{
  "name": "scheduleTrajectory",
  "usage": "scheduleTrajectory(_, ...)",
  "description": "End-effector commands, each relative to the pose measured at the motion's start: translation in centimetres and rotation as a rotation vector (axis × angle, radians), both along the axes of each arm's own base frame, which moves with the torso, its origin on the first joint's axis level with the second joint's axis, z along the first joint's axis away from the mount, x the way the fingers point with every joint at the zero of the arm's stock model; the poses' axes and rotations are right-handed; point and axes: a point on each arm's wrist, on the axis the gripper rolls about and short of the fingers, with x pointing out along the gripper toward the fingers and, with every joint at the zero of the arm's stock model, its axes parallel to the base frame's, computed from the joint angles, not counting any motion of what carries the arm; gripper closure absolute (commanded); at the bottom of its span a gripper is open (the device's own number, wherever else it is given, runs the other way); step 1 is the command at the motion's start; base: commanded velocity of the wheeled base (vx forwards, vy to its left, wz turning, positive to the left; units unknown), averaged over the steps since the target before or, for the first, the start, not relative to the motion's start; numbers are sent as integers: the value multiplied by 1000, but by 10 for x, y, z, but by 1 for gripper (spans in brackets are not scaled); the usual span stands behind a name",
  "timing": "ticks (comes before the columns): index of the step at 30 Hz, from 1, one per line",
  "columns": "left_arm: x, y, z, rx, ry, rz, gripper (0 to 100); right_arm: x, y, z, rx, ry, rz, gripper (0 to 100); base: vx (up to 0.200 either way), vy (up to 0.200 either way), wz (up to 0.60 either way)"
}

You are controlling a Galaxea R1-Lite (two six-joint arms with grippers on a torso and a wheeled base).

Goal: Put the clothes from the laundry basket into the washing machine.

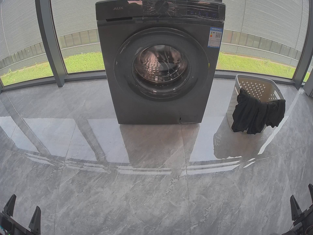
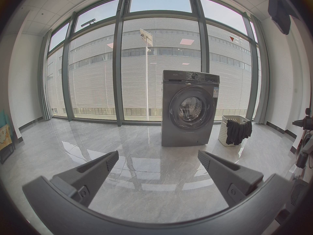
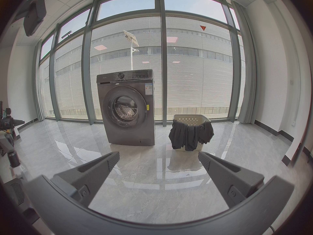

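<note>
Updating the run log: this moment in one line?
washer shut | clothes over basket rim | left gripper open | right gripper open

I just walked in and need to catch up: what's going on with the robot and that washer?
Nothing is being handled yet. The robot stands back from the washer, whose door looks shut. The basket sits on the floor to the washer's right, with dark clothes draped over its front rim. The left gripper and right gripper are both open and empty, held low, well short of the basket.
</note>
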Motion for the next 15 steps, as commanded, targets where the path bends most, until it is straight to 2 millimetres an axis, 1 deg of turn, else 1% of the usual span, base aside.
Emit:
scheduleTrajectory(1, 0, 0, -5, 2, 2, 0, 0, 0, 0, -5, 0, 1, 0, 0, 0, 0, 0)
scheduleTrajectory(15, 0, 0, -5, -4, 0, 2, 0, 0, 0, -5, -1, 1, 3, 0, 0, 0, 0)
